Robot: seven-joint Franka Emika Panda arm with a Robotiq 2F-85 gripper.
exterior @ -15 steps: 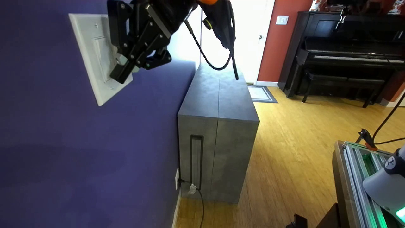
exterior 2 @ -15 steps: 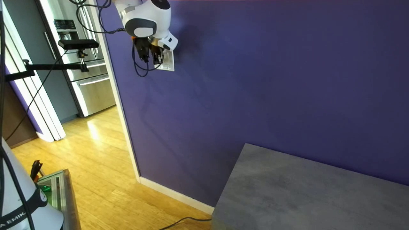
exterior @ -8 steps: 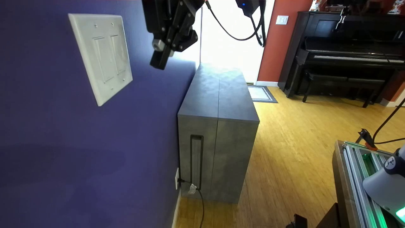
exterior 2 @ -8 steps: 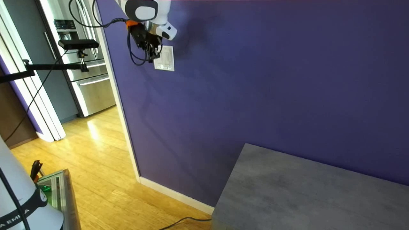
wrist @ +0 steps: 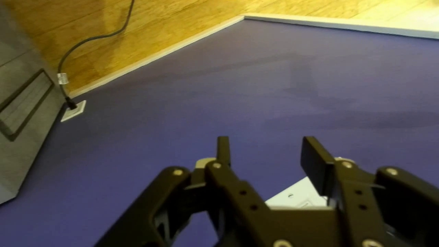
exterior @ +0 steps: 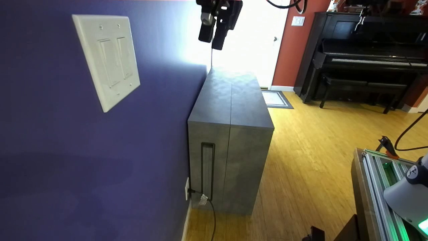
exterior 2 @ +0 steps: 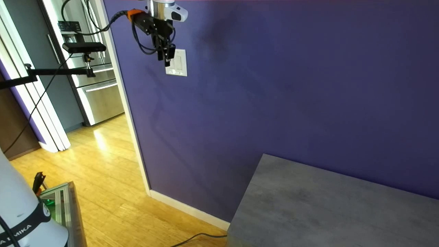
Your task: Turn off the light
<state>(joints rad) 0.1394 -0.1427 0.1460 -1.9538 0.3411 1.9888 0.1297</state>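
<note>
On the purple wall sits a cream-white switch plate (exterior: 112,57) with two tall rocker paddles, fully uncovered in an exterior view. The light itself is out of view. My black gripper (exterior: 211,41) hangs well off the wall, apart from the plate, its fingers pointing down. In an exterior view the gripper (exterior 2: 167,61) overlaps the left edge of the switch plate (exterior 2: 180,65). In the wrist view the gripper (wrist: 265,144) stands open, with only wall behind the gap between its fingertips. Part of the switch plate (wrist: 291,195) shows behind the gripper's base; the rest is hidden.
A grey cabinet (exterior: 230,160) stands against the wall below. A cord runs from a wall outlet (wrist: 73,111) beside it. A black camera on a bracket (exterior 2: 84,48) is near the doorway. A black piano (exterior: 364,60) stands against the red far wall.
The gripper was over the switch plate a second ago, fingers together. It has pulled back from the wall, uncovering the plate, and turned to point down. Its fingers have spread.
</note>
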